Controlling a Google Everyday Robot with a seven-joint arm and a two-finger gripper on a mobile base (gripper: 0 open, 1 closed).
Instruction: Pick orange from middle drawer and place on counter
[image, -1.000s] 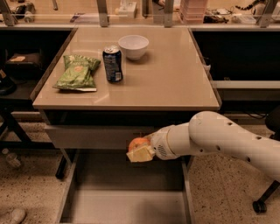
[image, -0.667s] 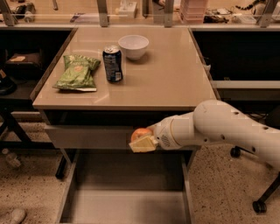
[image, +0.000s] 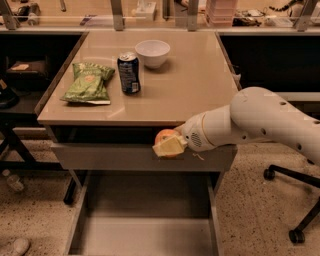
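Grips the orange (image: 163, 135) clenched in the hand (image: 169, 145), aloft just off the near edge of the bench (image: 190, 85) and in front of a grey drawer front (image: 100, 157). Has the middle drawer (image: 145, 237) pulled open at six o'clock of the hand, nothing showing on its floor. Looks to have the pick done; lacks the lift toward twelve o'clock over the edge and the release onto bare bench. Finds a soda can (image: 129, 73) at eleven o'clock of the hand, a white bowl (image: 153, 53) at twelve with no contents showing, and a green chip bag (image: 90, 82) at ten.
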